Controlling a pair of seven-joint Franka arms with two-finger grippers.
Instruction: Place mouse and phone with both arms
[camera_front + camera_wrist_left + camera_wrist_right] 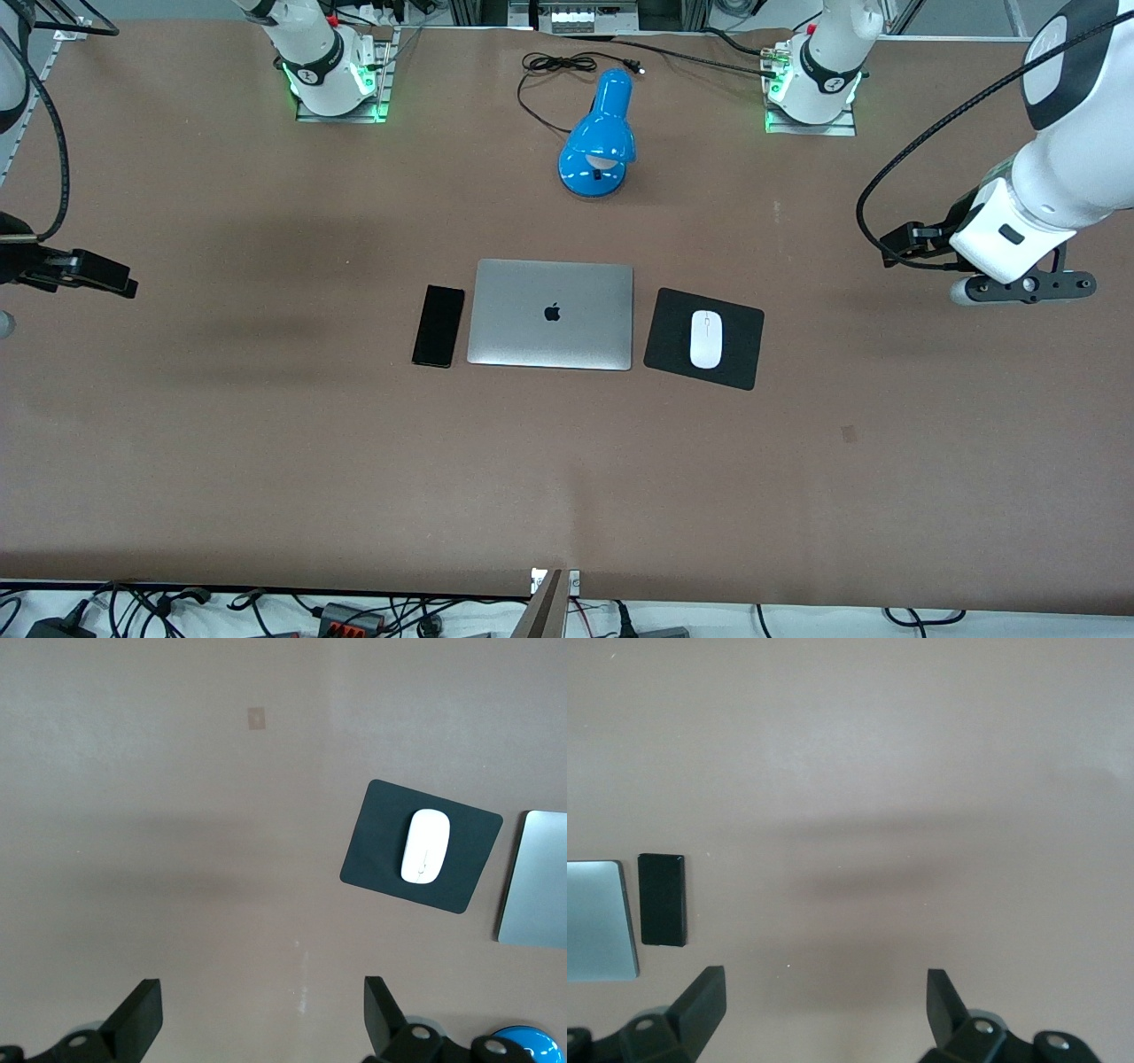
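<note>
Apparently the placing is done: the mouse [706,339] lies on the black mouse pad [742,337], just beside the closed laptop [551,315] toward the left arm's end of the table [266,425], where a hand working at the laptop would find it. The phone [438,325] lies flat on the table just beside the laptop toward the right arm's end, its long edge parallel to the laptop's edge, so the 3 items form a tidy row.

The 2 arms are still moving, each well apart from the items. The left end effector [264,1020] hangs over bare table toward the left arm's end, fingers spread wide and holding nothing. The right end effector [826,1010] hangs over bare table toward the right arm's end, likewise wide and empty. A blue desk lamp [599,133] stands farther from the front camera than the laptop, between the 2 arm bases.
</note>
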